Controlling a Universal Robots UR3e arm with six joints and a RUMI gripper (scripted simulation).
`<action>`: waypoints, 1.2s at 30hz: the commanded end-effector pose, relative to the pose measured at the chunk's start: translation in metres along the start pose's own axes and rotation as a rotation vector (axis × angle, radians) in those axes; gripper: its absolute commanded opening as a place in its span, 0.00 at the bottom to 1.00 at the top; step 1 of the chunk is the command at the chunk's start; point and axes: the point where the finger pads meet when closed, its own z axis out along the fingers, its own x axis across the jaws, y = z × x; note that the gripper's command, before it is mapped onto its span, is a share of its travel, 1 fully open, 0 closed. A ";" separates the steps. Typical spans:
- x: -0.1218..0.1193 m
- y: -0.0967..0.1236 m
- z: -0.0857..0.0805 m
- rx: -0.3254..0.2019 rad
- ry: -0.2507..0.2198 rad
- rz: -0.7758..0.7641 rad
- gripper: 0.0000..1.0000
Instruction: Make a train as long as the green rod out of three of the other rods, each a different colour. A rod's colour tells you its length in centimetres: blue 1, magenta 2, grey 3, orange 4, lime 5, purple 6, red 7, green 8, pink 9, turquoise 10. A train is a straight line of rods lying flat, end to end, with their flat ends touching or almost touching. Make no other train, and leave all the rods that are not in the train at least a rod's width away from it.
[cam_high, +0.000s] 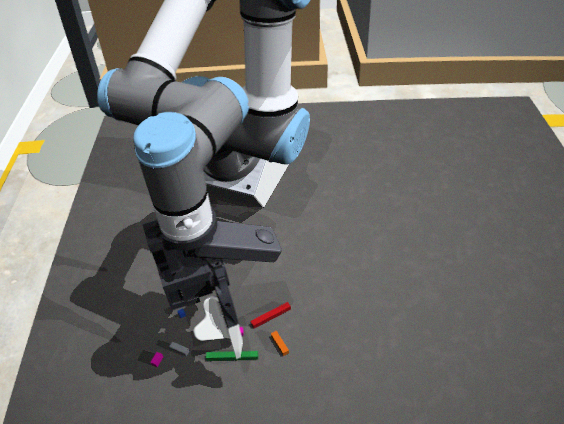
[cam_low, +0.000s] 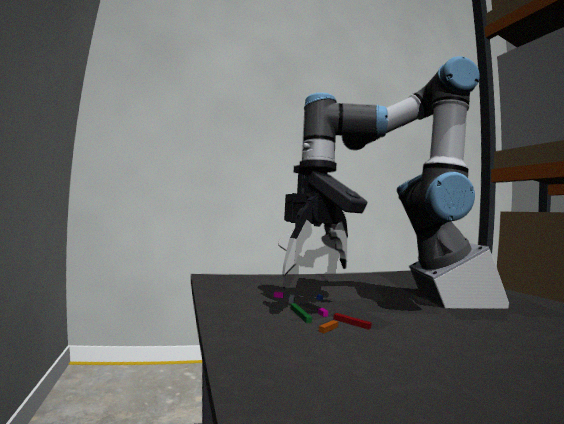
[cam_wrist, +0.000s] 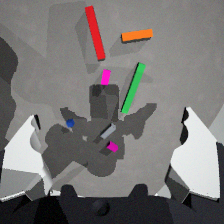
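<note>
We judge the step in hand to be choosing and approaching the first rod of the train. The pincer is wide open, with nothing in its grasp, above the desk.

Our landmark is the green rod, lying flat. For its length of eight, we need the blue rod, the grey rod and the orange rod: one, three and four.

In the top view, grey lies near green's left end, blue up and left of it, and orange beyond its right end. All three are apart, so no train is begun.

The outer magenta rod sits left of green, past grey; the inner magenta rod and the red rod lie above green's right half and end.

Next, we should align the pincer across a chosen rod's narrow sides, descend and close. Grey calls for care, since magenta could get nudged. We would build well away from green, keeping the spare rods clear.
</note>
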 end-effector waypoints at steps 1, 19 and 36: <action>0.002 -0.002 0.000 -0.010 -0.007 0.070 1.00; 0.012 -0.022 0.001 -0.010 -0.008 0.630 1.00; 0.018 -0.037 0.001 -0.013 -0.003 1.179 1.00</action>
